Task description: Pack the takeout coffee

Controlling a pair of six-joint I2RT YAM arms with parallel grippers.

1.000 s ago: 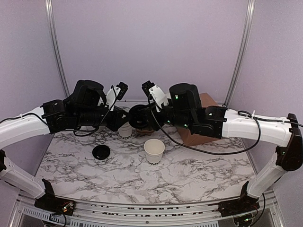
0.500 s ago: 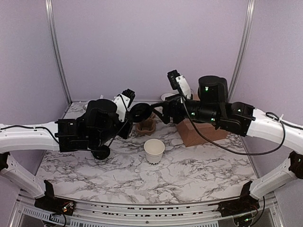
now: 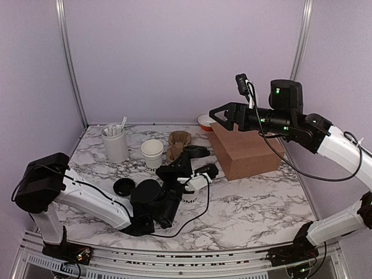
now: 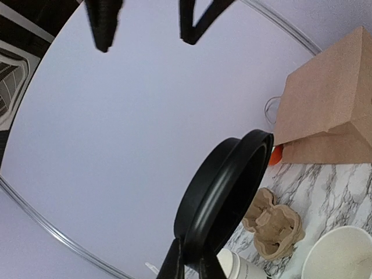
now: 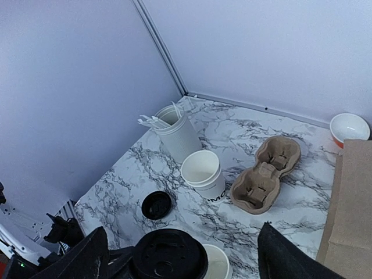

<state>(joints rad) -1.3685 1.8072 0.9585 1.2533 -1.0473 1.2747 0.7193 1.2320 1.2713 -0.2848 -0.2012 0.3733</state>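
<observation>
Though low — left gripper [image 4: 189,264] on lid [image 4: 224,186]

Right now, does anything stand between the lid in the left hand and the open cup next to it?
Nothing visible does. The left hand holds the black lid beside the open paper cup, its mouth uncovered; the right hand is up near the brown bag.
</observation>
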